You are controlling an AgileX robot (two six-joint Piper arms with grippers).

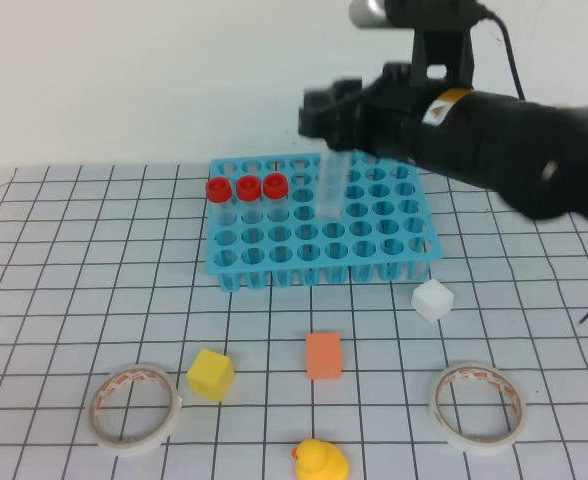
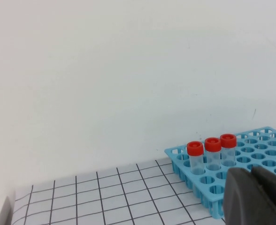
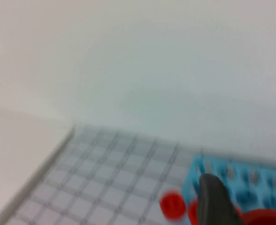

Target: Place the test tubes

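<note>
The job looks partly done: three test tubes (image 1: pixel 247 200) with red caps already stand upright, side by side, in the left part of the second row from the back of the blue rack (image 1: pixel 314 272). A fourth tube (image 1: pixel 332 185) is on its way in. The right claw (image 1: pixel 334 135) hangs over the middle of the rack, clamped on the top of this fourth tube, which points down, nearly upright, a few columns to the right of the seated three. Its lower end overlaps the rack's holes in the high view, but I cannot tell from that angle whether it has entered a hole or is just above one. What is left, by my reading, is to seat and release this tube; no other loose tubes show on the worktop (image 1: pixel 74 260), so it may be the last. The left claw (image 2: pixel 253 197) is out of the high view and shows only in its own wrist camera, fingers together and holding nothing, parked low off the rack's left side with the seated tubes in sight. The carried tube is clear plastic, short and straight-walled, seemingly empty, and the red blur beside the dark finger (image 3: pixel 213 199) in the right wrist view is probably its cap (image 3: pixel 264 218). A white cube (image 1: pixel 432 299) lies just off the rack's front right corner, clear of the tube's way.
</note>
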